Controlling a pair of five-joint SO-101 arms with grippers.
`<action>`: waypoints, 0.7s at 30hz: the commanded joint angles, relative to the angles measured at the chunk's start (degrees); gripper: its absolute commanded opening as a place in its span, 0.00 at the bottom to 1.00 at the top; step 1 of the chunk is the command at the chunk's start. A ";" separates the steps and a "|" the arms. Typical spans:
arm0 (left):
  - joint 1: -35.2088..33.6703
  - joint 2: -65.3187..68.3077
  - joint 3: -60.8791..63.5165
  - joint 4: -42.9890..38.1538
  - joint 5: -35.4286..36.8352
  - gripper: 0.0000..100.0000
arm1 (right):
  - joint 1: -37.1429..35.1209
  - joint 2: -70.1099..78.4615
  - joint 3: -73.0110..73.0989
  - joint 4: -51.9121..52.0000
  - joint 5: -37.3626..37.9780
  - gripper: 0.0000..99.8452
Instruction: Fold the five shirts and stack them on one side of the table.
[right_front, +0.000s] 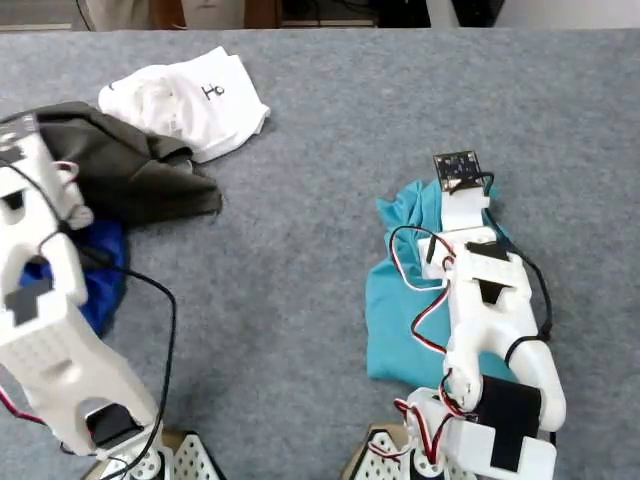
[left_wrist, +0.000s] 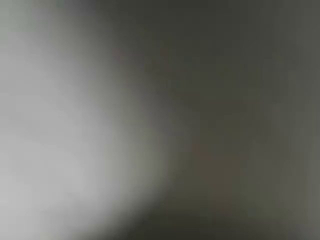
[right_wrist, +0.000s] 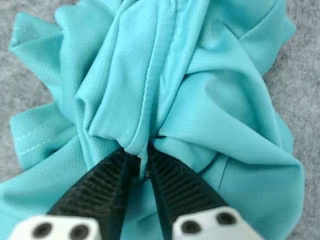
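A teal shirt (right_front: 400, 300) lies crumpled at the right of the grey table. My right gripper (right_wrist: 140, 161) is down on it, shut on a bunched fold of the teal shirt (right_wrist: 200, 100) between its black ribbed fingers (right_wrist: 107, 182). At the left, a dark shirt (right_front: 140, 175), a white shirt (right_front: 190, 100) and a blue shirt (right_front: 100, 280) lie heaped and overlapping. My left arm (right_front: 40, 300) stands over that heap, its head above the dark shirt's edge. The left wrist view is very close to something pale beside something dark.
The grey felt table (right_front: 300, 300) is bare between the two groups of cloth and along the back right. Both arm bases sit at the front edge, with loose cables trailing from them.
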 joint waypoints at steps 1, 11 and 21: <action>-7.65 9.98 -22.51 3.78 -0.53 0.02 | -1.01 -0.04 -2.33 -0.62 -0.18 0.00; -13.10 38.64 -82.11 7.65 -0.44 0.02 | -1.01 -0.04 -2.24 -0.62 -0.18 0.00; -5.80 35.47 -85.01 22.68 -0.70 0.02 | -1.01 -0.04 -2.33 -0.62 -0.18 0.00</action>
